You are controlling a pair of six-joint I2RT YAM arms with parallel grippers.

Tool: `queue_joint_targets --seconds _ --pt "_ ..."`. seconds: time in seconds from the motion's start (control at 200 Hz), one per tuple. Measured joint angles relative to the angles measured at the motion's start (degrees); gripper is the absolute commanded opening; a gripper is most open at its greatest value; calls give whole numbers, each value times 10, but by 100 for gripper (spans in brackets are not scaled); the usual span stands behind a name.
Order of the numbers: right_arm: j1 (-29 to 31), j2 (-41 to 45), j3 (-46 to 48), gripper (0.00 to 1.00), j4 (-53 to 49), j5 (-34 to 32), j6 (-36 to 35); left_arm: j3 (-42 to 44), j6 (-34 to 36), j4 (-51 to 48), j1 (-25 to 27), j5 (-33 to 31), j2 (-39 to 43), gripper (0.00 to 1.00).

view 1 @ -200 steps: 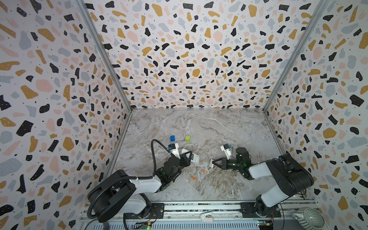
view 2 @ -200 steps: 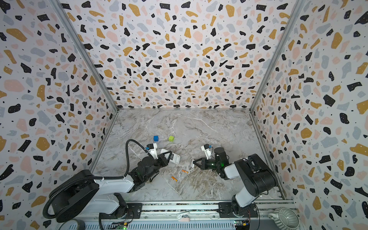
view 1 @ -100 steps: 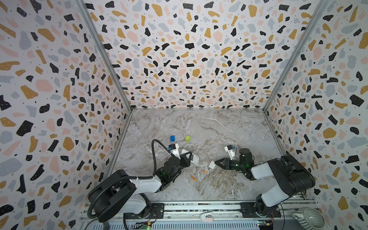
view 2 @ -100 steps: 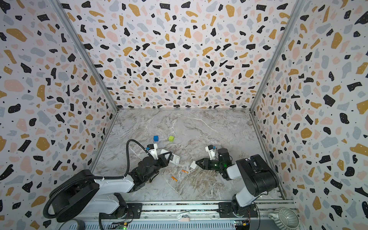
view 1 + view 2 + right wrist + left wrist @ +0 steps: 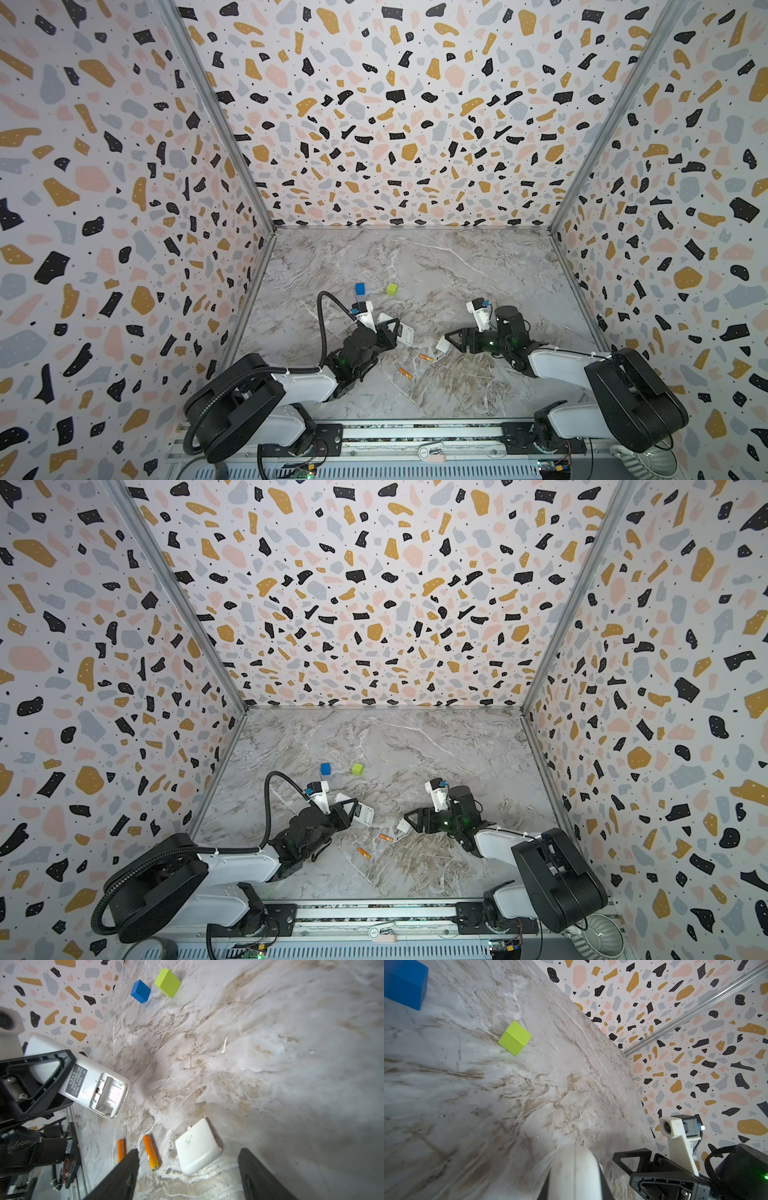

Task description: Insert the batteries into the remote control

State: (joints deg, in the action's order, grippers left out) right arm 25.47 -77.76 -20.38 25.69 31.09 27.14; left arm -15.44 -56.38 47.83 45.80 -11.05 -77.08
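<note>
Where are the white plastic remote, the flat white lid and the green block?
white plastic remote control [image 5: 92,1084], right wrist view, on its back beside the open battery bay.
flat white plastic lid [image 5: 197,1147], right wrist view, middle of its face.
lime-green cube [image 5: 167,982], right wrist view, its middle.

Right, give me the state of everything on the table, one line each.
remote control: back up, battery bay open and empty.
batteries: both loose on the table, lying flat.
battery cover: off, lying on the table.
left gripper: jaws shut on the remote control.
right gripper: jaws open, empty.
</note>
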Motion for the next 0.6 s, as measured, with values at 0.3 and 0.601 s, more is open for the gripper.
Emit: queue_joint_targets --seconds 0.3,0.601 --pt "54 21 -31 83 -56 -65 -29 10 0 10 0 1 -33 0" --pt "59 30 -32 83 -63 -83 -43 10 -2 13 0 5 -55 0"
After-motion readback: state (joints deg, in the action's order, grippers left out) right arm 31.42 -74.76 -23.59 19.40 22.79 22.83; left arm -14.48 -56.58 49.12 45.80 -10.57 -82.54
